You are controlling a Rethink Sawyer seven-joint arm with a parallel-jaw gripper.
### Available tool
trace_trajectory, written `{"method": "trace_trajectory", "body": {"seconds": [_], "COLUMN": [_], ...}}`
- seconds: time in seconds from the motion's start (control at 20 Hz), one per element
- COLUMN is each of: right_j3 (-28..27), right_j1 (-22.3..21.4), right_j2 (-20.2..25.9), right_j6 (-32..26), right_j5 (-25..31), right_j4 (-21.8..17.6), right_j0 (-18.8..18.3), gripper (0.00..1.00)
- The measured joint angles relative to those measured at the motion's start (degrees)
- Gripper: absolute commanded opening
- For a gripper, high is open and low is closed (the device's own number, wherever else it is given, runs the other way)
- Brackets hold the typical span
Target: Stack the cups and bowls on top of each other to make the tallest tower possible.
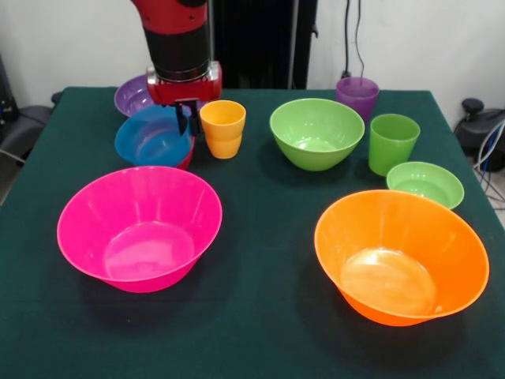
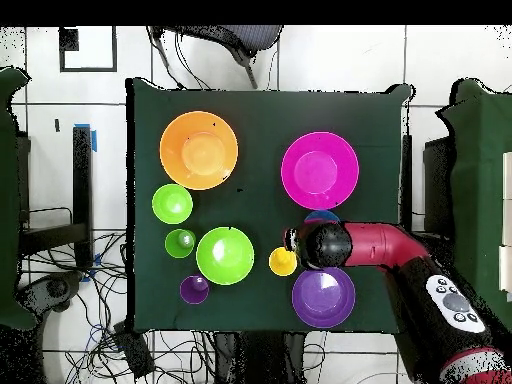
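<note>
Hand [image 1: 188,120] at the blue bowl [image 1: 152,135], grip unclear; overhead, the arm hides it.

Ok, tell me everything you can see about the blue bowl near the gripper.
The blue bowl is small, round, glossy plastic, upright and empty. It appears nested in a red bowl, whose rim peeks out beneath its right side. It is behind the pink bowl, in front of the purple bowl, left of the yellow-orange cup. The gripper hangs at its right rim; contact is unclear. From overhead the arm hides most of it.
</note>
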Motion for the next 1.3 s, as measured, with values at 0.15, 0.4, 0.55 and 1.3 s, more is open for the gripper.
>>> {"method": "trace_trajectory", "body": {"seconds": [0.15,0.4,0.55,1.3], "right_j3": [-0.01,-0.31,-0.68,-1.26], "right_j1": [0.85,1.77,2.05,2.29], "right_j2": [0.01,-0.45,-0.92,-0.59], "right_j6": [0.00,0.00,0.00,0.00], "right_j5": [0.02,0.50,1.68,2.59], "right_j4": [-3.44,-10.42,-13.89,-14.08], "right_j0": [0.42,2.38,4.10,4.57], "gripper": [0.00,0.00,0.00,0.00]}}
